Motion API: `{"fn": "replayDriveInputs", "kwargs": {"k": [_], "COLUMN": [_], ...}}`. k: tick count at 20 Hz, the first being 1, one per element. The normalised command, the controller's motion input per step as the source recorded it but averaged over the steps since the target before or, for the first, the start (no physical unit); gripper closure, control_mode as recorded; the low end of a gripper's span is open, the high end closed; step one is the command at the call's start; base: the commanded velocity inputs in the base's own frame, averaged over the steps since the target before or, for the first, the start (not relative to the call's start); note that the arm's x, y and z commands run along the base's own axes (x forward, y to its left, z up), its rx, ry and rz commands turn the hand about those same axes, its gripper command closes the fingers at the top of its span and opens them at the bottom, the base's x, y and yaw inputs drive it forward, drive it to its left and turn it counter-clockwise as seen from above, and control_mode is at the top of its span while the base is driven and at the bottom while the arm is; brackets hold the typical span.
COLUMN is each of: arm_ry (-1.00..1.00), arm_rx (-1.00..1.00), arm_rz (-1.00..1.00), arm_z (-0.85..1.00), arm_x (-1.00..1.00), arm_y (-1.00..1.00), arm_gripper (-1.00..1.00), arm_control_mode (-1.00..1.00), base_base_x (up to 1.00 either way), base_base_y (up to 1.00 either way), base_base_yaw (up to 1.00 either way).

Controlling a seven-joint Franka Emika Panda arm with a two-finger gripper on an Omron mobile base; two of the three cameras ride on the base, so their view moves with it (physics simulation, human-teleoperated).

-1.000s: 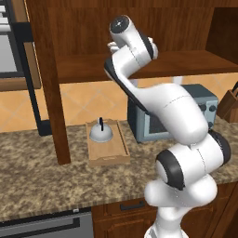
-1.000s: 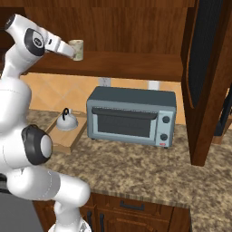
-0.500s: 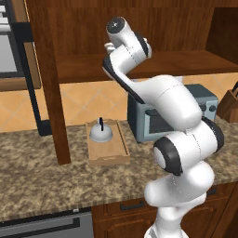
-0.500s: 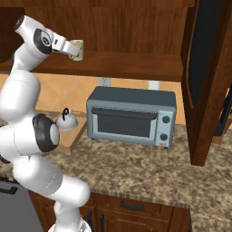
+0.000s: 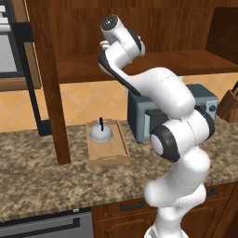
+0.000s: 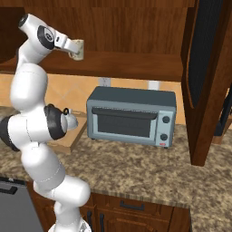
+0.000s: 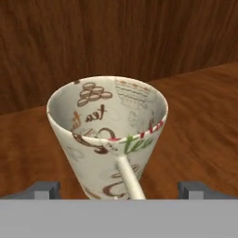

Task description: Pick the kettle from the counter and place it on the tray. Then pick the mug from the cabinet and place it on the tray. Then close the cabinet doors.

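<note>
1. The mug (image 7: 109,139) stands upright on the shelf of the cabinet (image 6: 136,63), its thin handle turned toward the hand camera; the rim is wider than the base.
2. The gripper (image 7: 118,189) is spread wide, one fingertip on each side of the mug's lower body and neither touching it; nothing is pinched yet.
3. The step in hand looks like the mug pick. To do it well, the hand should ease forward until the fingers flank the cup wall rather than the handle, then close squarely across the body.
4. Because the mug tapers downward, a grip low on the cone could let it slip; gripping nearer the middle seems safer.
5. The kettle (image 5: 100,134) already sits on the tray (image 5: 108,156) on the counter (image 5: 51,186), beside the toaster oven (image 6: 131,117).
6. The cabinet doors (image 6: 206,77) stand open, so closing them remains.
</note>
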Motion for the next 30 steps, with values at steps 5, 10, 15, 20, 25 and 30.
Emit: {"fn": "replayDriveInputs", "kwargs": {"k": [5, 10, 15, 20, 25, 30], "arm_ry": [0.0, 0.0, -0.02, -0.3, -0.04, 0.09], "arm_rx": [0.0, 0.0, 0.0, -0.01, 0.0, 0.04], "arm_rz": [0.0, 0.0, 0.0, 0.04, 0.07, 0.01], "arm_z": [0.0, -0.08, -0.23, -0.11, -0.02, 0.08], "arm_x": [0.0, 0.02, 0.0, -0.57, -0.87, -0.87], "arm_y": [0.0, -0.08, -0.16, -0.01, 0.11, 0.08], "arm_gripper": [1.0, 1.0, 1.0, 1.0, 1.0, 1.0], "arm_control_mode": [-1.0, -1.0, -1.0, -1.0, -1.0, -1.0], "base_base_x": [0.0, 0.0, 0.0, 0.0, 0.0, 0.0], "base_base_y": [0.0, 0.0, 0.0, 0.0, 0.0, 0.0], "base_base_yaw": [0.0, 0.0, 0.0, 0.0, 0.0, 0.0]}}
